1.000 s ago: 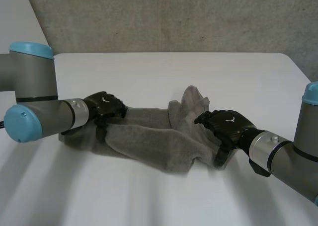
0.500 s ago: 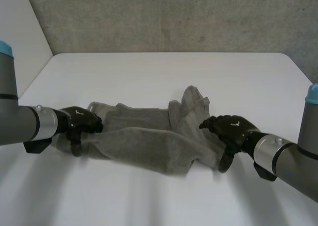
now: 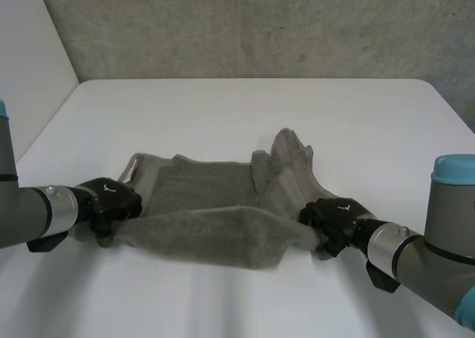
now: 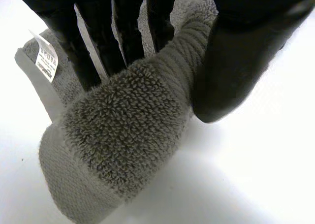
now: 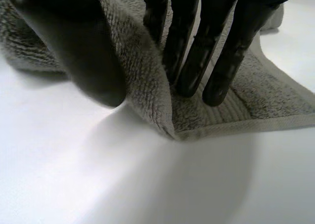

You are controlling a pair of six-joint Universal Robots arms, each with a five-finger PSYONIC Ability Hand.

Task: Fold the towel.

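A grey towel [image 3: 223, 212] lies rumpled and partly doubled over in the middle of the white table [image 3: 245, 115]. My left hand [image 3: 111, 202] is at the towel's near left corner. In the left wrist view the fingers [image 4: 93, 42] and thumb pinch a thick fold of towel [image 4: 123, 135] between them. My right hand [image 3: 335, 221] is at the near right corner. In the right wrist view its thumb and fingers [image 5: 197, 51] clamp a raised edge of the towel [image 5: 142, 86], with the hemmed corner lying flat under the fingertips.
A white label [image 4: 47, 61] is sewn at the towel's far left corner [image 3: 130, 171]. A bunched ridge of towel [image 3: 286, 156] stands up at the far right. Bare table surrounds the towel, and a grey wall [image 3: 245, 26] rises behind it.
Both hands have slid toward the table's near edge, the left also outward to the left. Their fingers have closed on the towel's near corners, and the near edge is pulled straighter.
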